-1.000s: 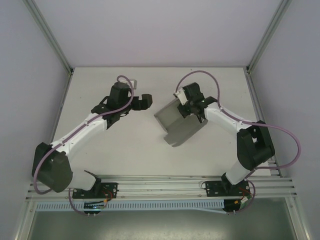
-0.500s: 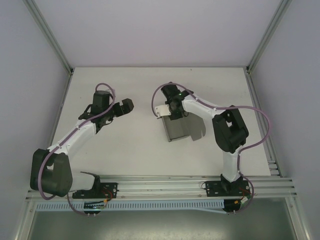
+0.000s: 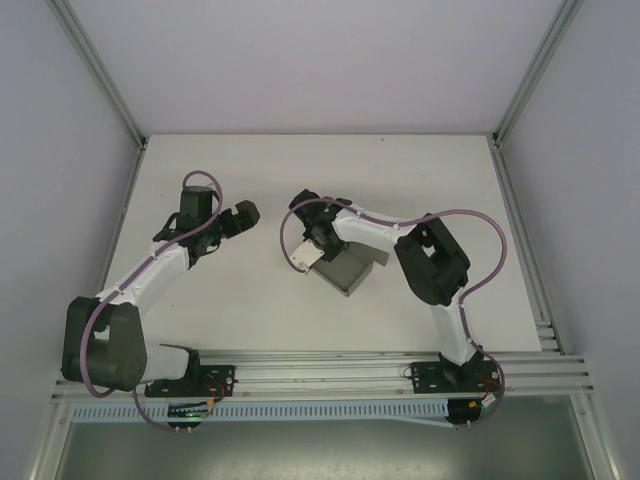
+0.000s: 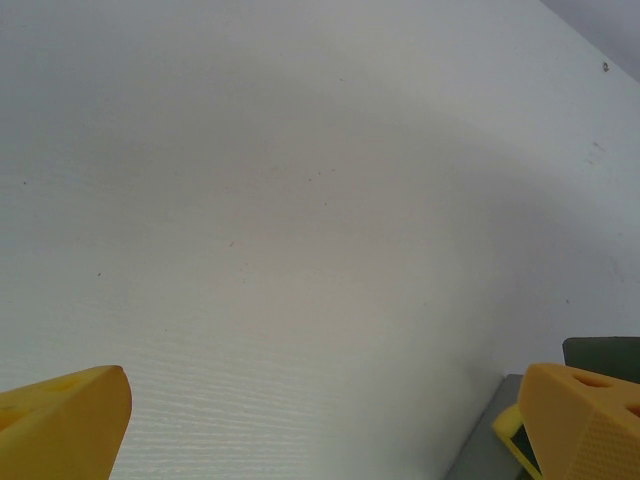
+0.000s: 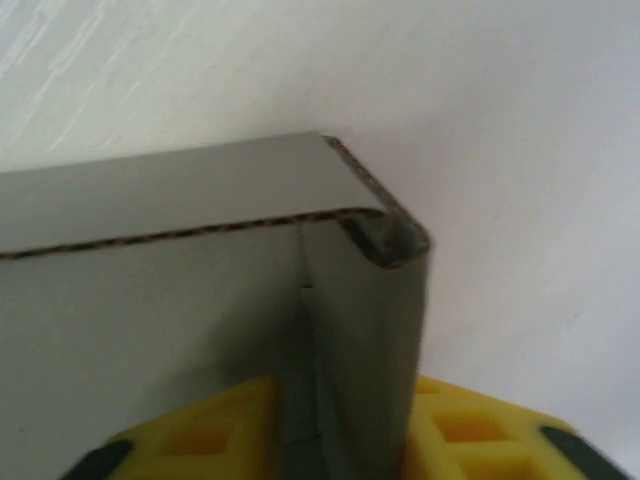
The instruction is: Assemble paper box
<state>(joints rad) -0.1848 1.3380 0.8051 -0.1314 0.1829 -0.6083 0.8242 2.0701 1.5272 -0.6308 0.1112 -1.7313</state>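
Observation:
The paper box [image 3: 350,272] is a grey, partly folded piece of cardboard lying at the table's middle. My right gripper [image 3: 324,248] is at its left end. In the right wrist view the box's folded wall [image 5: 365,330] stands upright between the yellow fingers [image 5: 480,435], and the right gripper [image 5: 350,445] is opening around it. Its corrugated top edge curls at the corner. My left gripper [image 3: 244,213] hovers to the left of the box, apart from it. In the left wrist view it [image 4: 325,430] is open over bare table, and a grey cardboard corner [image 4: 485,445] shows beside its right finger [image 4: 585,415].
The white table [image 3: 260,170] is framed by metal posts at the back corners and a rail along the near edge [image 3: 320,365]. The right arm's elbow [image 3: 432,262] bends to the right of the box.
My right gripper has swung left and nearer, carrying the box with it and turning it. The left gripper has drawn back to the left.

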